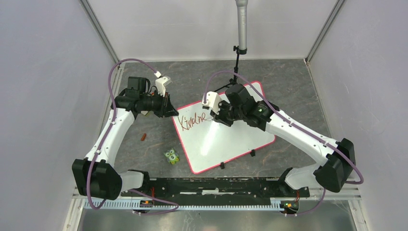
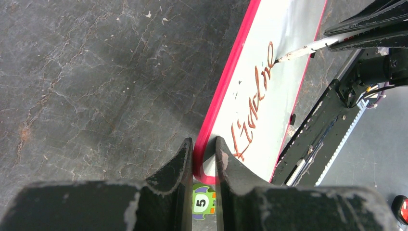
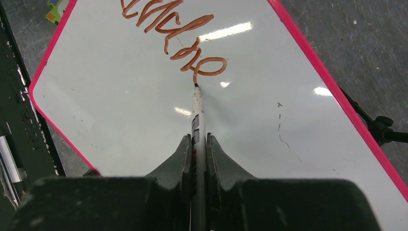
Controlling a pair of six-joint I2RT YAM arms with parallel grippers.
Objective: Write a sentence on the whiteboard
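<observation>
Right claw [image 3: 199, 140] clenched on marker [image 3: 197, 108], tip touching whiteboard [image 3: 120, 125] | left claw [image 2: 203, 147] pinching its corner | whiteboard mid-surface [image 1: 288, 82], sentence [image 1: 192, 120] unfinished | risk: corner slips from pinch, whiteboard shifts, script skews

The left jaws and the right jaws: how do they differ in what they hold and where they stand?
The left jaws clamp the red-pink frame of the whiteboard near a corner; the right jaws are shut on a marker. The left jaws sit at the board's edge; the right jaws hang over its white face, marker tip touching the writing. Both are black and both grip something.
</observation>
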